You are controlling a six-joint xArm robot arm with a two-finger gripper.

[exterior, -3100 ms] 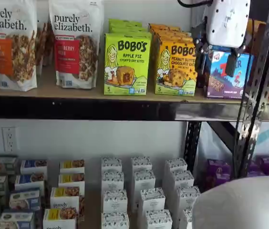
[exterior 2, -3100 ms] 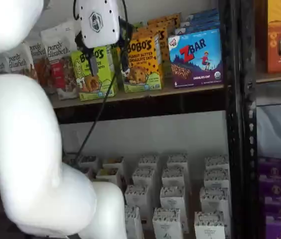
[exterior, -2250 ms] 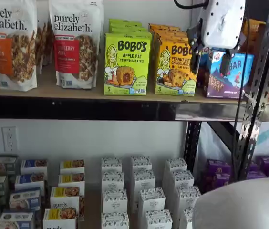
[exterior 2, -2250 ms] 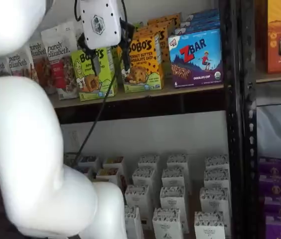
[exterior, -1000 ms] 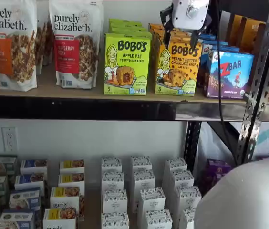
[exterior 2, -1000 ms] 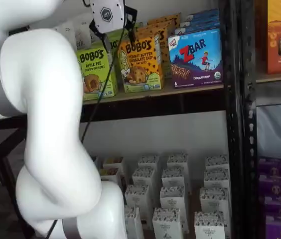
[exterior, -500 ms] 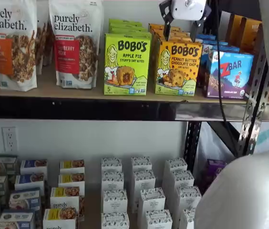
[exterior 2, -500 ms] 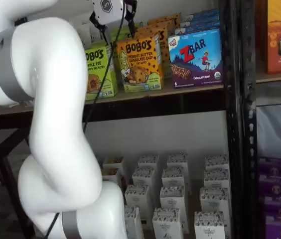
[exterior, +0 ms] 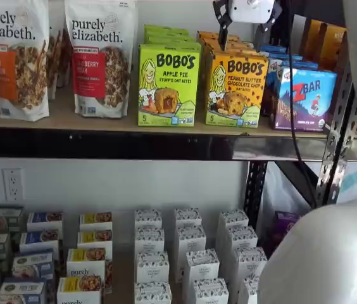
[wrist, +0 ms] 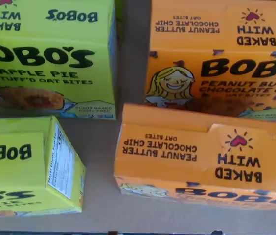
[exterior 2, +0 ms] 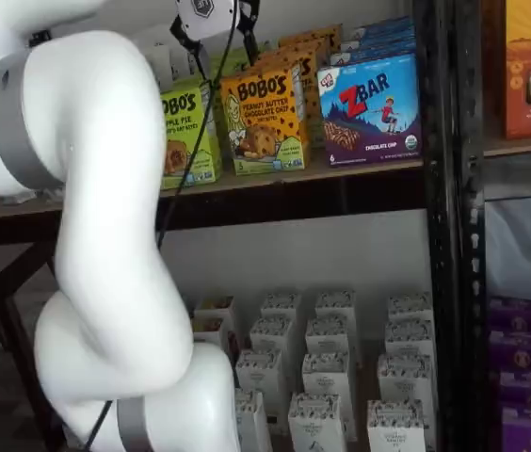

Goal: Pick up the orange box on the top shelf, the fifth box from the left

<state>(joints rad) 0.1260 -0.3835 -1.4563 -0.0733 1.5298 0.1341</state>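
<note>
Up close, the big white arm (exterior 2: 87,245) fills the left side of a shelf view and the lower right corner of the other one, because it stands between the cameras and the shelves. Just past it, near the top edge of both shelf views, hangs the gripper (exterior: 245,28). Its two black fingers (exterior: 221,25) stand wide apart with a plain gap between them, and nothing is in them. The gripper sits right over the row of orange cartons, most likely so the fingers can come down on each side of one. Next comes the orange box (exterior: 235,88), upper middle of that shelf view, standing upright at the front edge of the top shelf (exterior: 102,120). It is not touched yet. More orange cartons line up behind it, which the wrist view shows from above (wrist: 201,152). Just beside it is the green Apple Pie box (exterior: 168,83), with a thin gap between the two, and the blue ZBar box (exterior: 304,98) is close on its other side. That tight spot may make the grab tricky, I think. Farther off to the upper left stand the granola bags (exterior: 99,57), and low down sit rows of small white boxes (exterior: 188,253).
</note>
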